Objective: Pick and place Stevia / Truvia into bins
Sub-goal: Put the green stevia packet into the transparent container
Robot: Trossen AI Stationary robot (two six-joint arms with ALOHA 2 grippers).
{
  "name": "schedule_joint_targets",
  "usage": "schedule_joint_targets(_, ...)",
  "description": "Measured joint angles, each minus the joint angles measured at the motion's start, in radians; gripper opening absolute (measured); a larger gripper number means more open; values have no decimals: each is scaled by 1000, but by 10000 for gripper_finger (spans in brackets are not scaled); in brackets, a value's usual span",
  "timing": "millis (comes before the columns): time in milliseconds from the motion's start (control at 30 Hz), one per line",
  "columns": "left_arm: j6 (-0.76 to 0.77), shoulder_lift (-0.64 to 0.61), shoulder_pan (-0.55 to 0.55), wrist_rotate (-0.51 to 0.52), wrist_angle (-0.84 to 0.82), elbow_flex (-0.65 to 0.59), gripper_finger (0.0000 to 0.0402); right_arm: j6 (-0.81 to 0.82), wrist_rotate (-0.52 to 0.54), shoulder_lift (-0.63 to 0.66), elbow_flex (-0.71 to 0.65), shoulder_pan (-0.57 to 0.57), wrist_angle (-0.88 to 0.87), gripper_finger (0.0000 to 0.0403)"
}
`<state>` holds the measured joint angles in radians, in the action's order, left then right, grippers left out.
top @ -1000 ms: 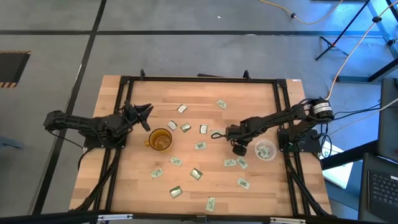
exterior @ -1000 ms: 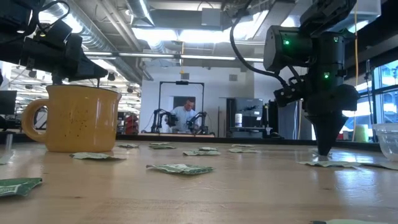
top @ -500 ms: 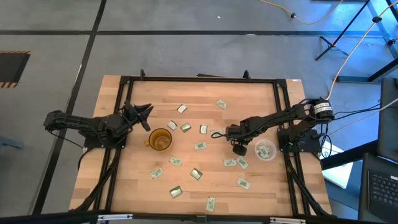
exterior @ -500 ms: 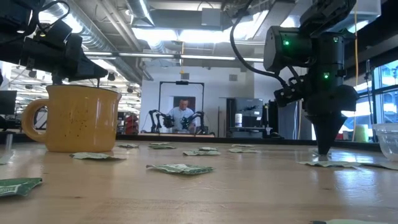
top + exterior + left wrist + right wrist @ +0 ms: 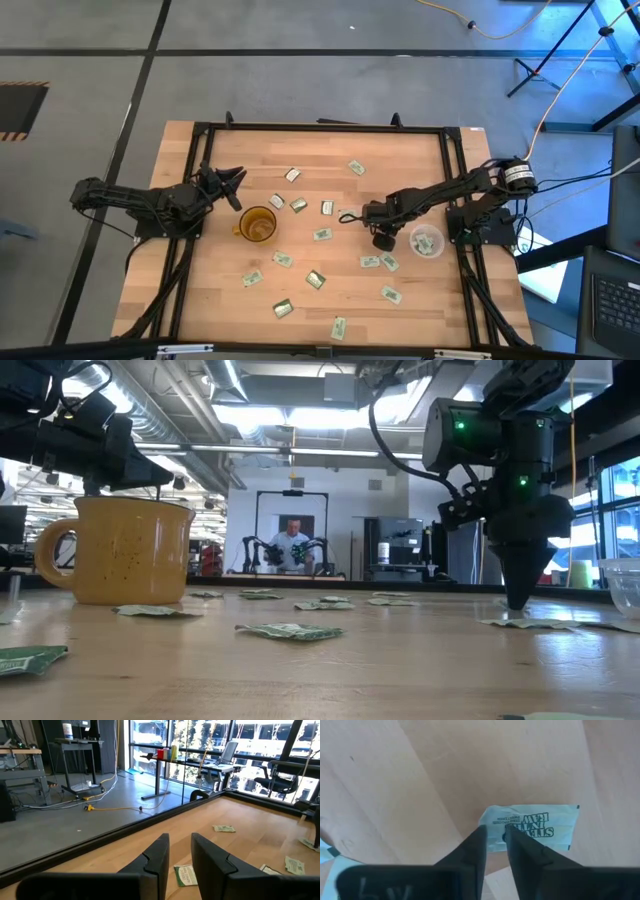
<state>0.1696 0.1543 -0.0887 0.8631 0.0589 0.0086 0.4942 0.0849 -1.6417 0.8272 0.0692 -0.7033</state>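
Observation:
Several green-and-white Stevia sachets [image 5: 322, 235] lie flat, scattered over the wooden table. The amber mug [image 5: 258, 224] stands left of centre and the clear cup [image 5: 427, 241] at the right with sachets inside. My right gripper [image 5: 493, 837] points straight down beside the clear cup, its tips [image 5: 517, 603] just above the table. It is open by a narrow gap over the edge of one sachet [image 5: 535, 827]. My left gripper [image 5: 180, 840] waits level at the table's left edge, beyond the mug, open by a narrow gap with nothing between its fingers. My right gripper comes from above, pointing down, with one fingertip on either side of the short edge [image 5: 490, 822] of the sachet. That sachet lies flat on the table. Whether the fingertips touch the paper, I cannot tell.
A black metal frame [image 5: 320, 128] runs along the table's far edge and sides. More sachets [image 5: 389, 262] lie just near of my right gripper, others [image 5: 288, 630] mid-table. A person sits at another robot station [image 5: 292, 545] in the room beyond.

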Motion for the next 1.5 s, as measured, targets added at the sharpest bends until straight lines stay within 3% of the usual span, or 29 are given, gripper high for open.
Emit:
schedule_joint_targets(167,0,0,0,0,0,0,75,-4,1,0,0,0,-2,77)
schedule_joint_targets(533,0,0,0,0,0,0,75,-25,16,0,0,-1,-9,6)
schedule_joint_targets(800,0,0,0,0,0,0,75,0,6,-1,19,-1,-41,2)
schedule_joint_targets(1100,0,0,0,0,0,0,75,-11,4,0,165,12,-212,1)
schedule_joint_targets(1267,0,0,0,0,0,0,75,87,7,5,241,84,-396,1)
schedule_joint_targets(1500,0,0,0,0,0,0,75,345,11,140,245,250,-439,0)
